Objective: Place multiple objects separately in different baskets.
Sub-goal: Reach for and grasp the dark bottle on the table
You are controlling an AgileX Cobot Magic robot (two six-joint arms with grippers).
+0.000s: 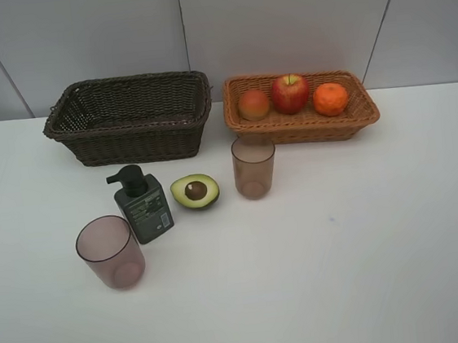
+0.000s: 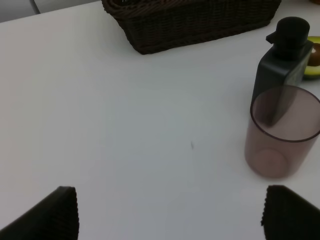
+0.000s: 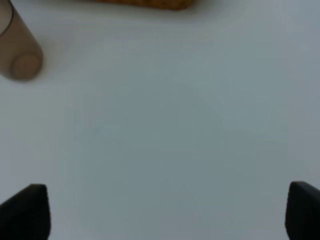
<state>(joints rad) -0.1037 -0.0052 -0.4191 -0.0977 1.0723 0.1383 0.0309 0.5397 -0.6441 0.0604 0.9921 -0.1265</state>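
A peach-coloured fruit, a red apple and an orange tangerine lie in the light orange-tan basket. The dark brown basket to its left holds nothing that I can see. On the table in front stand a dark green pump bottle, a halved avocado and two mauve cups. My left gripper is open above bare table, short of the near cup and bottle. My right gripper is open and empty, with the other cup far off to one side.
The white table runs to a pale panelled wall behind the baskets. No arm shows in the exterior high view. In the left wrist view the dark basket sits beyond the gripper, and the avocado peeks out behind the bottle.
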